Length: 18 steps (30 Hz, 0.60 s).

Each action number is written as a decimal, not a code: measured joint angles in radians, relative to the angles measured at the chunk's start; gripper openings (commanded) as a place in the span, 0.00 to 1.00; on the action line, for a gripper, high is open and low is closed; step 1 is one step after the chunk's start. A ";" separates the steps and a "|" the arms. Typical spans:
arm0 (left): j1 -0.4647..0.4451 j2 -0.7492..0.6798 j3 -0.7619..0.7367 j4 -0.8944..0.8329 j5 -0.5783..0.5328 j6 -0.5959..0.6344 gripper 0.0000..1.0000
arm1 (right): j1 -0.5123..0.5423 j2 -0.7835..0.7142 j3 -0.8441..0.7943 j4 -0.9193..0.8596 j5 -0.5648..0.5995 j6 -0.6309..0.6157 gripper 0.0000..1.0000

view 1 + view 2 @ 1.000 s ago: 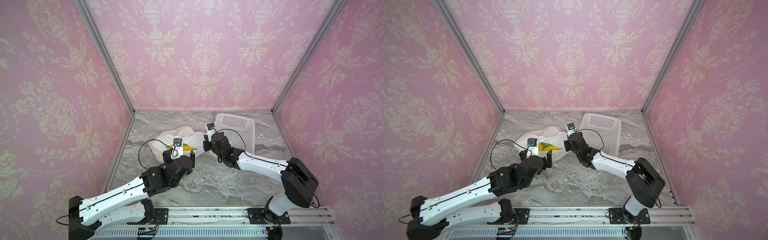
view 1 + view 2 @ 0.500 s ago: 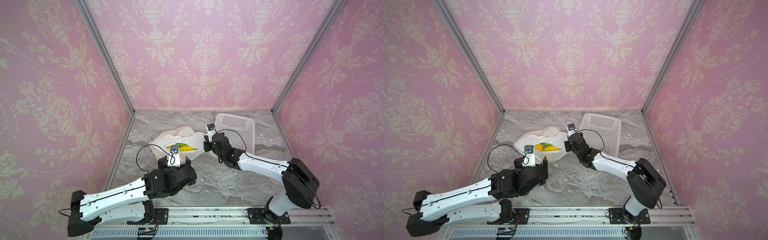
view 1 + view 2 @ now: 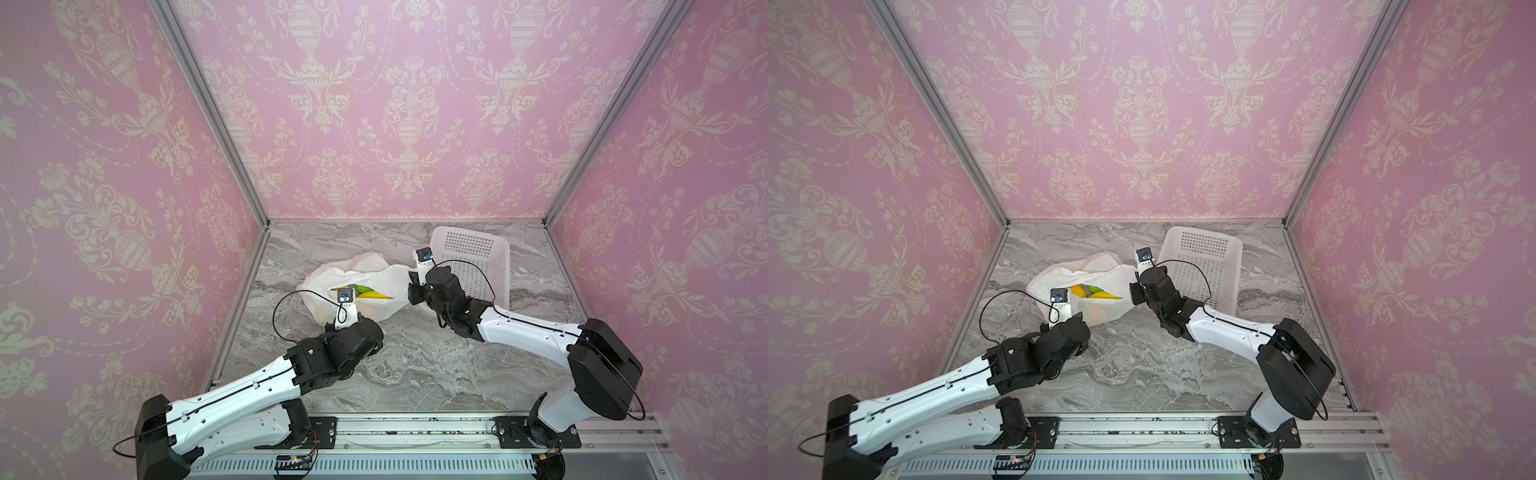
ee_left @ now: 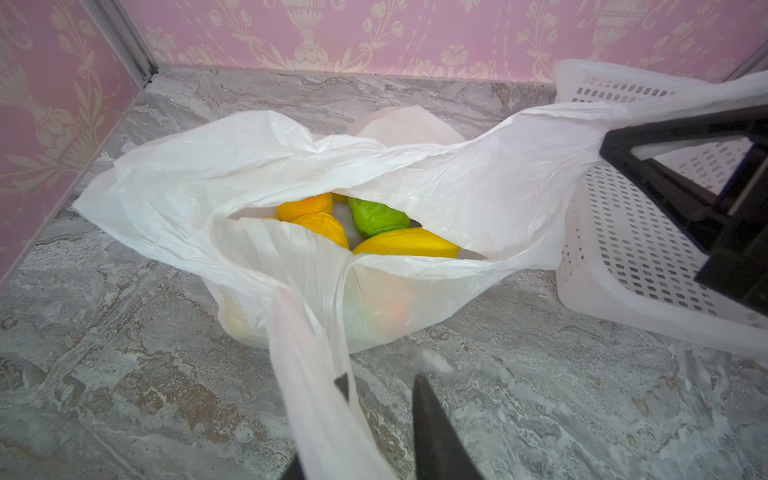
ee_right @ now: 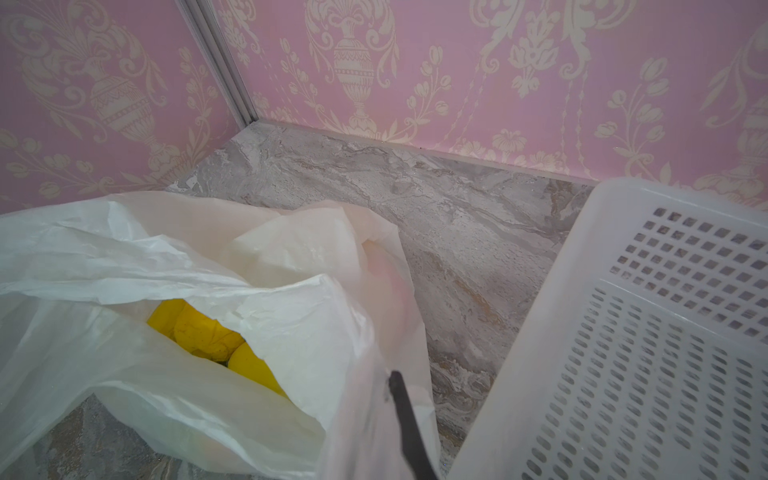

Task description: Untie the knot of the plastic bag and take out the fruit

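At the left of the table (image 3: 291, 257) the left claw (image 4: 380, 382) is raised in front of the bag (image 4: 457, 187). Its fingers are drawn close with the bag's near handle running taut between them, so it reads as pinching that strip. In both top views the claw itself is hidden under its wrist. No knot shows anywhere. The handles lie apart and the mouth gapes, so I judge the untying done. The fruit (image 4: 399, 245) is in the middle, inside the bag: a yellow piece, two orange and a green one in the opening, with more showing dimly through the film. To the right, the right claw (image 4: 615, 141) is closed on the bag's far handle and stretches that corner out sideways. The two opposed pulls seem meant to hold the mouth wide. A slack fold from the far side overhangs the opening and half covers the fruit. With both claws occupied, one would have to let go to reach in, and the thin film could then sag shut. The basket (image 4: 644, 249) stands just beside the bag on the right, behind the right claw.
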<state>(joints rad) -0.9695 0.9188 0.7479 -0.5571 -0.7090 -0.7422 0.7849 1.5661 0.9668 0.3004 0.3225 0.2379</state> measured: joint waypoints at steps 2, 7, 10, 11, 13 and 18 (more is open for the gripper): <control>0.045 -0.023 -0.001 0.021 0.035 0.022 0.00 | 0.000 0.000 0.000 0.000 -0.005 0.003 0.00; 0.208 -0.008 0.075 -0.010 0.138 0.099 0.00 | 0.000 0.000 0.003 -0.003 -0.012 0.026 0.00; 0.361 0.064 0.246 -0.060 0.210 0.164 0.00 | 0.000 0.002 0.070 -0.070 0.004 0.056 0.00; 0.408 0.092 0.311 -0.076 0.233 0.184 0.00 | -0.001 0.007 0.124 -0.113 0.019 0.074 0.00; 0.492 0.151 0.450 -0.103 0.284 0.227 0.00 | -0.009 0.031 0.266 -0.189 0.036 0.105 0.00; 0.624 0.322 0.761 -0.186 0.397 0.319 0.00 | -0.047 0.143 0.693 -0.399 0.056 0.185 0.00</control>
<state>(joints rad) -0.3450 1.2407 1.5089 -0.7429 -0.3122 -0.4236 0.7376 1.7096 1.6596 -0.0986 0.3786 0.4225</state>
